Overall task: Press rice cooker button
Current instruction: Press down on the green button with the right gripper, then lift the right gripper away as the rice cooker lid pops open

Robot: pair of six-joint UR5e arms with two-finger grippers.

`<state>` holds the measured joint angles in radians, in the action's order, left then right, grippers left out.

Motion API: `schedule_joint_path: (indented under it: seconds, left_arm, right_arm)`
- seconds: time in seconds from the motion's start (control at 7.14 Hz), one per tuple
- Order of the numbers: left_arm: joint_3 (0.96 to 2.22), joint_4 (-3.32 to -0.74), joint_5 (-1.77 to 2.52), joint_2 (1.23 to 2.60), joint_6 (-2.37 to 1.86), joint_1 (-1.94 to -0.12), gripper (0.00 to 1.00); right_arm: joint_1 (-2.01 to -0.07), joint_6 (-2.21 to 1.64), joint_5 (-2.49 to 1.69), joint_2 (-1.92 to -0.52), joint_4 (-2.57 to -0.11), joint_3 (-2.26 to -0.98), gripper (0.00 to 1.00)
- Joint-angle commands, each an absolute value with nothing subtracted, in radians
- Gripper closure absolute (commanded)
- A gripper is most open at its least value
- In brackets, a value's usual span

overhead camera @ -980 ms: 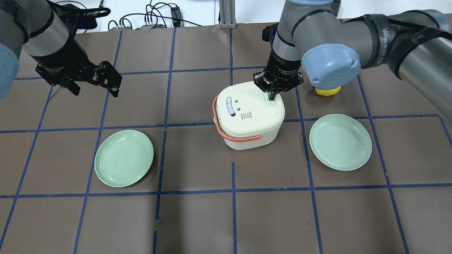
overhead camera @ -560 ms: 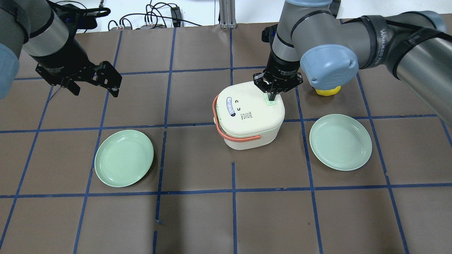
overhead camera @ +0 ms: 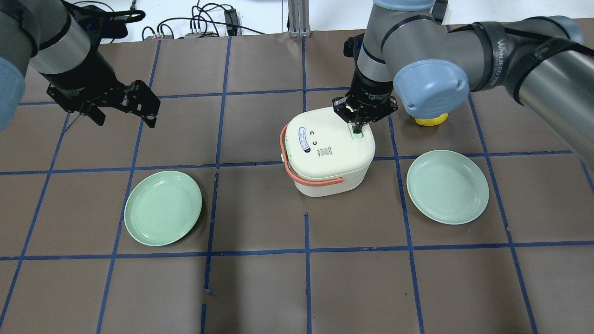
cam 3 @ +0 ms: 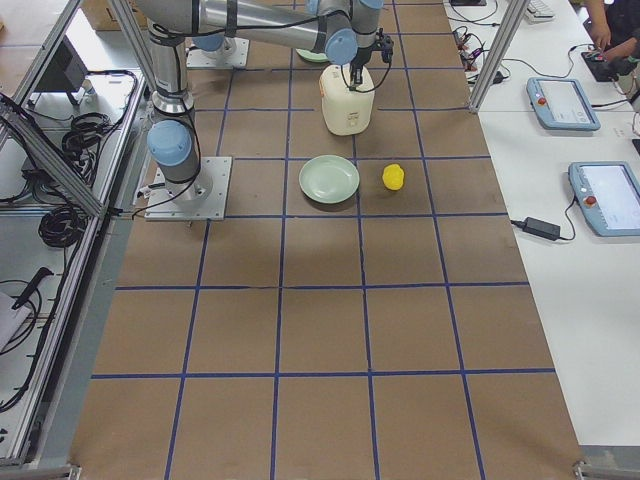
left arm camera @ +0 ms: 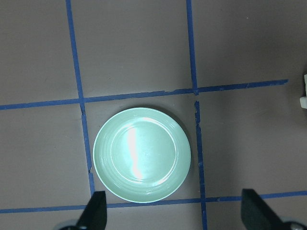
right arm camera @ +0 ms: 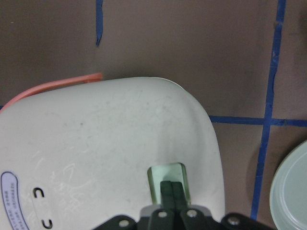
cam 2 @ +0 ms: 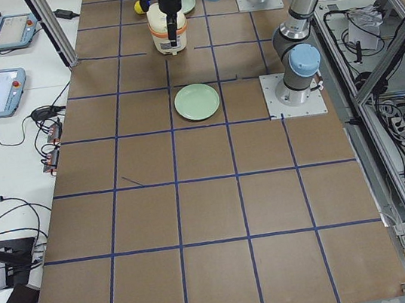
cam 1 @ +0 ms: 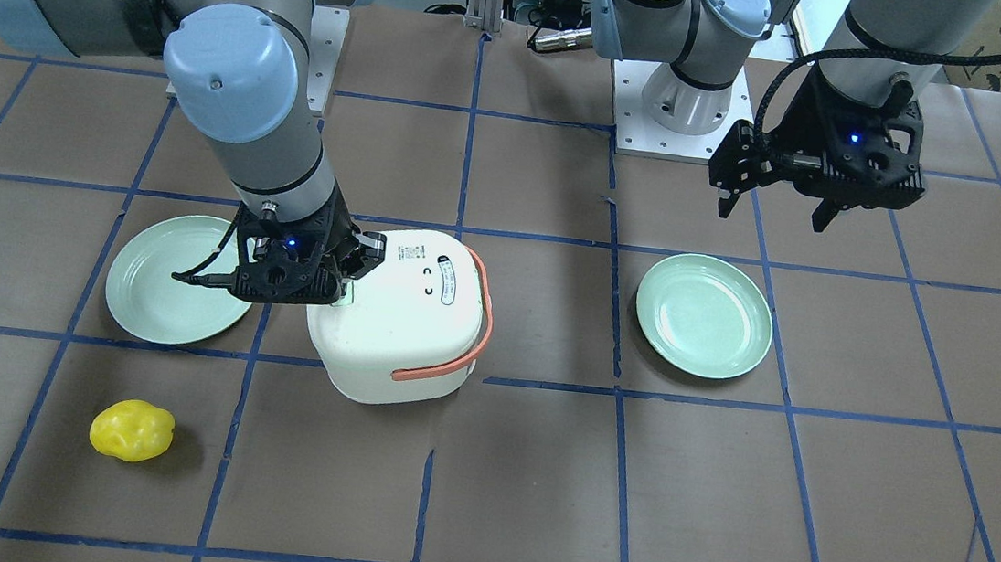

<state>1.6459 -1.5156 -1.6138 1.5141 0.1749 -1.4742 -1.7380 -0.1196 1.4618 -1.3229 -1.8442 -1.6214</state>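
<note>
The cream rice cooker [overhead camera: 327, 150] with an orange handle stands mid-table; it also shows in the front view [cam 1: 395, 321]. Its pale green button [right arm camera: 165, 179] sits on the lid's far right edge [overhead camera: 356, 134]. My right gripper [overhead camera: 358, 126] is shut, its fingertips [right arm camera: 171, 191] together and down on the button. In the front view the right gripper [cam 1: 344, 289] sits at the cooker's left edge. My left gripper [overhead camera: 125, 118] is open and empty, hovering far to the left, above a green plate [left arm camera: 142, 154].
Two green plates lie on the table, one at the left [overhead camera: 163, 207] and one at the right [overhead camera: 447, 186]. A yellow lumpy object [cam 1: 132, 430] lies behind the right arm's elbow [overhead camera: 431, 119]. Blue tape lines grid the brown tabletop.
The right gripper has edged slightly lower onto the button; the cooker's lid stays shut. The left arm has not moved.
</note>
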Motion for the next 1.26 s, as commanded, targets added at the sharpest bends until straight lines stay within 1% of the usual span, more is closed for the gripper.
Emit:
schedule_joint_path:
  seconds: [0.0, 0.14, 0.28, 0.42, 0.56, 0.7, 0.84, 1.12]
  left_arm:
    - [1.646, -1.516, -1.614, 1.514, 0.175, -1.474, 0.0]
    - [1.646, -1.516, -1.614, 1.514, 0.175, -1.474, 0.0]
    - [1.646, -1.516, -1.614, 1.514, 0.175, -1.474, 0.0]
    - [1.646, -1.516, -1.614, 1.514, 0.175, -1.474, 0.0]
    - [1.646, -1.516, -1.614, 1.514, 0.175, -1.474, 0.0]
    - [1.646, -1.516, -1.614, 1.514, 0.175, -1.474, 0.0]
    - [1.646, -1.516, -1.614, 1.514, 0.175, -1.474, 0.0]
    - [1.646, -1.516, -1.614, 1.514, 0.175, -1.474, 0.0]
  right_arm:
    - [-1.738, -0.12, 1.465, -1.321, -1.845, -1.621, 0.89]
    - [-1.738, -0.13, 1.466, -1.331, -1.833, -1.614, 0.84]
    - [-1.74, -0.138, 1.468, -1.348, -1.806, -1.599, 0.64]
    - [-1.74, -0.141, 1.465, -1.389, -1.722, -1.557, 0.22]
    - [-1.735, -0.144, 1.471, -1.428, -1.651, -1.495, 0.06]
    - [-1.714, -0.124, 1.532, -1.448, -1.608, -1.442, 0.0]
    - [-1.688, -0.115, 1.572, -1.46, -1.603, -1.41, 0.0]
    - [-1.638, -0.011, 1.589, -1.46, -1.597, -1.428, 0.0]
